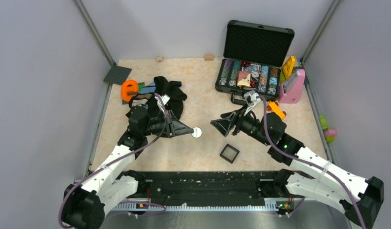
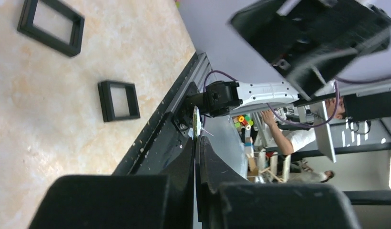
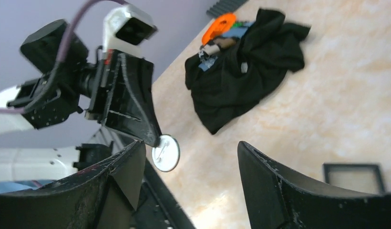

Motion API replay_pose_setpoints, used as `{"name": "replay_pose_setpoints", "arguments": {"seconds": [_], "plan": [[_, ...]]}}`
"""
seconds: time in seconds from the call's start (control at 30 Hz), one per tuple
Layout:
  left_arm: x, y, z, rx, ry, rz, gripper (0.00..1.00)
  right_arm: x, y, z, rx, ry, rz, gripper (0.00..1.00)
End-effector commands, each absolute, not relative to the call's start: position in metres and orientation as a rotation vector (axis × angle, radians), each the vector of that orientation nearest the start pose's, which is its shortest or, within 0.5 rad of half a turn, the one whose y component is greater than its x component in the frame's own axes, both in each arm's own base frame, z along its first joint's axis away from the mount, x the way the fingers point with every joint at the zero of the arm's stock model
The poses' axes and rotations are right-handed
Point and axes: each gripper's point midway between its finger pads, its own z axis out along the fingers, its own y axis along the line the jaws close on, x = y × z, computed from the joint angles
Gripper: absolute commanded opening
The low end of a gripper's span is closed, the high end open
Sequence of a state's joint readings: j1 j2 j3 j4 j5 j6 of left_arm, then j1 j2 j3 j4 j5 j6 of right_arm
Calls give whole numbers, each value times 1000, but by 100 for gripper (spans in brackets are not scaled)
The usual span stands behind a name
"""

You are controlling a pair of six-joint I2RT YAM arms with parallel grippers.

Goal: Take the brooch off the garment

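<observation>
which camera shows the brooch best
The right wrist view: the brooch faces it as a round disc, pinched in the left gripper. The top view shows a pale dot; the left wrist view only its edge.

Beige marbled bench (image 1: pixel 198 90) enclosed by plain grey walls (image 1: pixel 41 71); metal posts (image 1: pixel 95 31) at rear corners.

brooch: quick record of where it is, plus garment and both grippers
brooch: off the garment, pinched at the left gripper's tips
garment: crumpled heap at the table's far left, apart from the brooch
left gripper: shut on the brooch
right gripper: open, empty, facing the brooch
frame: flat on the table, near the front edge
</observation>
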State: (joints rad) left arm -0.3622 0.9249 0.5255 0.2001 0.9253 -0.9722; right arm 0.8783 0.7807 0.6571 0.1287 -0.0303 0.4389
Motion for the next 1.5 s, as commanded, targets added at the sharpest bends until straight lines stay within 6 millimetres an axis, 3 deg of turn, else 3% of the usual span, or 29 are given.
{"name": "replay_pose_setpoints", "arguments": {"seconds": [0.0, 0.17, 0.23, 0.37, 0.6, 0.77, 1.47], "plan": [[171, -240, 271, 434, 1763, -1651, 0, 183, 288, 289, -212, 1775, 1351, 71], [148, -234, 321, 608, 1426, -1612, 0, 171, 299, 319, -289, 1620, 1495, 69], [148, -228, 332, 579, 1350, -1551, 0, 169, 300, 334, -315, 1554, 1515, 68], [152, -228, 338, 561, 1345, -1541, 0, 161, 308, 351, -433, 1499, 1525, 64], [150, -232, 343, 559, 1358, -1630, 0, 148, 324, 357, -547, 1455, 1642, 53], [152, -232, 344, 547, 1369, -1626, 0, 152, 329, 355, -530, 1457, 1659, 44], [153, -232, 340, 543, 1392, -1623, 0, 154, 351, 353, -551, 1454, 1700, 38]]}}
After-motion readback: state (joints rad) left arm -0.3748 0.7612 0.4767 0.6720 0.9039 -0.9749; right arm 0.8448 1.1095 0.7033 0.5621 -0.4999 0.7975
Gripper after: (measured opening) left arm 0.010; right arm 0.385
